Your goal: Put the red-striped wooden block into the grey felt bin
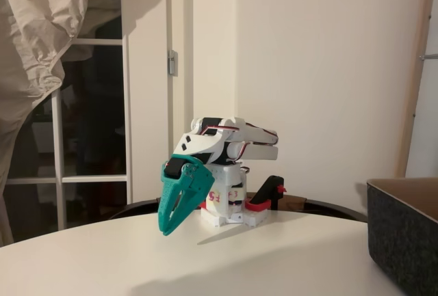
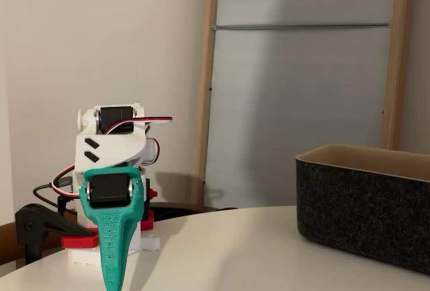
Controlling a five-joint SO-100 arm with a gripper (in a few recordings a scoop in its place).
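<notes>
Your table is a white round top; its far rim curves behind the arm's base in both fixed views, and the surface between arm and bin lies bare. The bin stands on the table to the right of the arm in both fixed views, well apart from it, upright, with its tan inside wall showing above the dark felt rim. In both fixed views the picture's right edge cuts it off. Your arm is folded low over its base, which sits near the far rim with a red clamp beside it. The gripper is teal, tilted down, tip well above the table. Its fingers lie together with nothing between them. The block cannot be located in either view.
</notes>
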